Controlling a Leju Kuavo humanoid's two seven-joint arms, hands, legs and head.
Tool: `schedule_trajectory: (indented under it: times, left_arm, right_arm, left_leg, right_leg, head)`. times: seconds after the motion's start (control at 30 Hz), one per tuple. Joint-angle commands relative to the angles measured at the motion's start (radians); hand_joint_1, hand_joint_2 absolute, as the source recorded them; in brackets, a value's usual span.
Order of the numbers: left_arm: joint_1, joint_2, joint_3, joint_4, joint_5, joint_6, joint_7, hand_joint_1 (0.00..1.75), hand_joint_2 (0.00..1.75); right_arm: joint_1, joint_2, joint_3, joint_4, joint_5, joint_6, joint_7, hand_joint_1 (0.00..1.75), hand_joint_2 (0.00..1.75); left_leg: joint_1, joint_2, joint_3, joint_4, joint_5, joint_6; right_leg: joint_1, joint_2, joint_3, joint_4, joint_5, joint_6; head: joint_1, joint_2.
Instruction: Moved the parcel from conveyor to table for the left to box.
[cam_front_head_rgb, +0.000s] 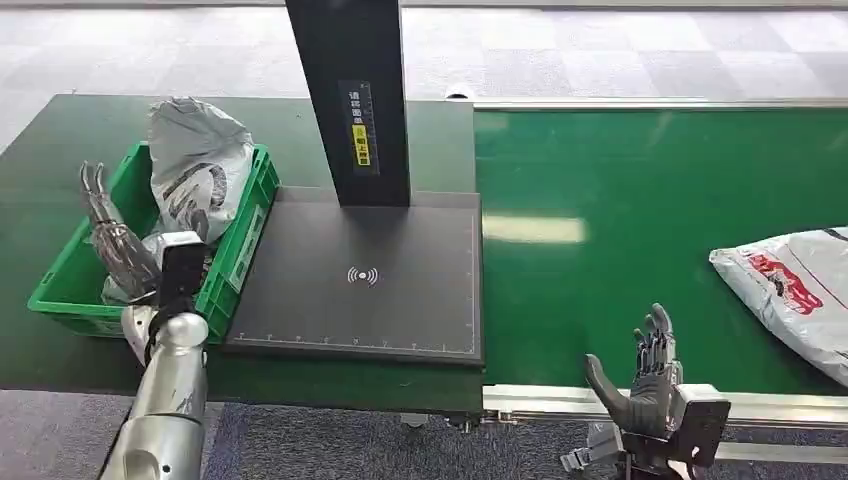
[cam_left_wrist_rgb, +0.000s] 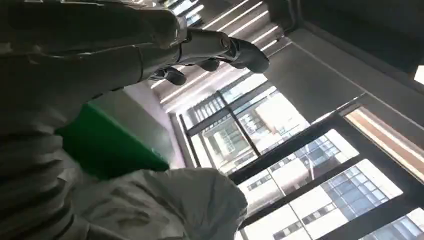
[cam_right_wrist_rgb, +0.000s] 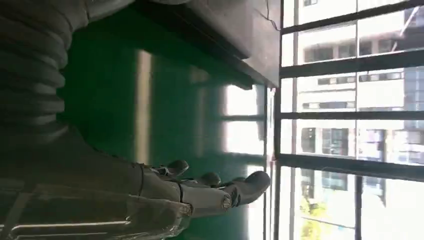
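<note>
A white plastic parcel (cam_front_head_rgb: 795, 290) with red print lies on the green conveyor belt (cam_front_head_rgb: 620, 200) at the far right. My right hand (cam_front_head_rgb: 645, 375) is raised at the belt's near edge, fingers spread and empty, well to the left of that parcel; the right wrist view shows its fingers (cam_right_wrist_rgb: 220, 192) over the belt. A grey parcel (cam_front_head_rgb: 195, 165) stands in the green box (cam_front_head_rgb: 240, 255) at the left. My left hand (cam_front_head_rgb: 115, 235) hovers over the box's near left part, fingers apart, holding nothing. The left wrist view has the grey parcel (cam_left_wrist_rgb: 170, 205) just beside the hand.
A dark scanner pad (cam_front_head_rgb: 370, 280) with a black post (cam_front_head_rgb: 355, 100) lies between the box and the belt. The table (cam_front_head_rgb: 60, 140) is dark green. A metal rail (cam_front_head_rgb: 560, 400) runs along the belt's near edge. Grey carpet floor lies beyond.
</note>
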Motion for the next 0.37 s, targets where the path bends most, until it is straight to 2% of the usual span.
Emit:
schedule_trajectory:
  times: [0.03,0.13,0.37]
  left_arm:
    - [0.229,-0.001,-0.471,-0.161,0.406,-0.344,0.124,0.00,1.75]
    - [0.266,0.002,-0.492,-0.154,0.467,-0.420,0.142,0.00,1.75]
    - [0.262,0.009,-0.487,-0.153,0.470,-0.425,0.137,0.00,1.75]
  right_arm:
    - [-0.091,-0.008,0.030,0.030,0.093,0.037,-0.032,0.00,1.75]
    - [-0.148,-0.003,0.056,0.094,0.138,0.045,-0.035,0.00,1.75]
    - [-0.152,-0.003,0.058,0.104,0.141,0.044,-0.035,0.00,1.75]
  left_leg:
    - [0.000,-0.002,0.003,-0.001,-0.001,0.001]
    - [-0.001,0.004,0.003,-0.002,-0.002,0.002]
    - [0.000,0.002,0.004,-0.002,-0.002,0.001]
  right_leg:
    - [0.000,-0.003,0.005,-0.002,-0.001,0.001]
    - [-0.001,0.004,0.003,-0.001,0.000,0.000]
    - [0.000,0.001,0.004,-0.002,0.000,-0.001]
  head:
    - [0.000,0.000]
    - [0.000,0.000]
    - [0.000,0.000]
